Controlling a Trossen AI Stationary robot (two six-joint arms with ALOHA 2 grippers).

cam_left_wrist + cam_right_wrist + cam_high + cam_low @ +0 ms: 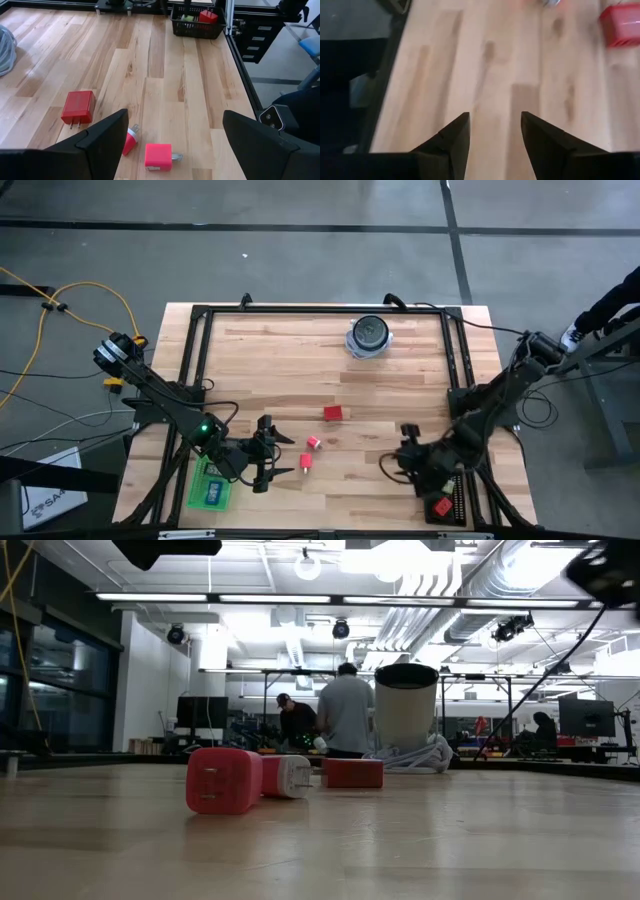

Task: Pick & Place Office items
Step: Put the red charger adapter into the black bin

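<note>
3 red office items lie mid-table: a flat red block, a small red-and-white plug and a pink-red cube. Just beside the cube, the left gripper hovers, jaws spread wide and empty. The right gripper moves nearby, jaws parted, empty. Closing off-centre could knock the cube aside.

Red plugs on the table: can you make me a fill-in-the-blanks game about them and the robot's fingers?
1. The number of red plugs lying loose on the wooden table is ____.
2. The left gripper's fingers are wide ____.
3. The right gripper holds ____.
4. The black basket has a ____ item in it besides a green one.

Missing words: three; open; nothing; red
</note>
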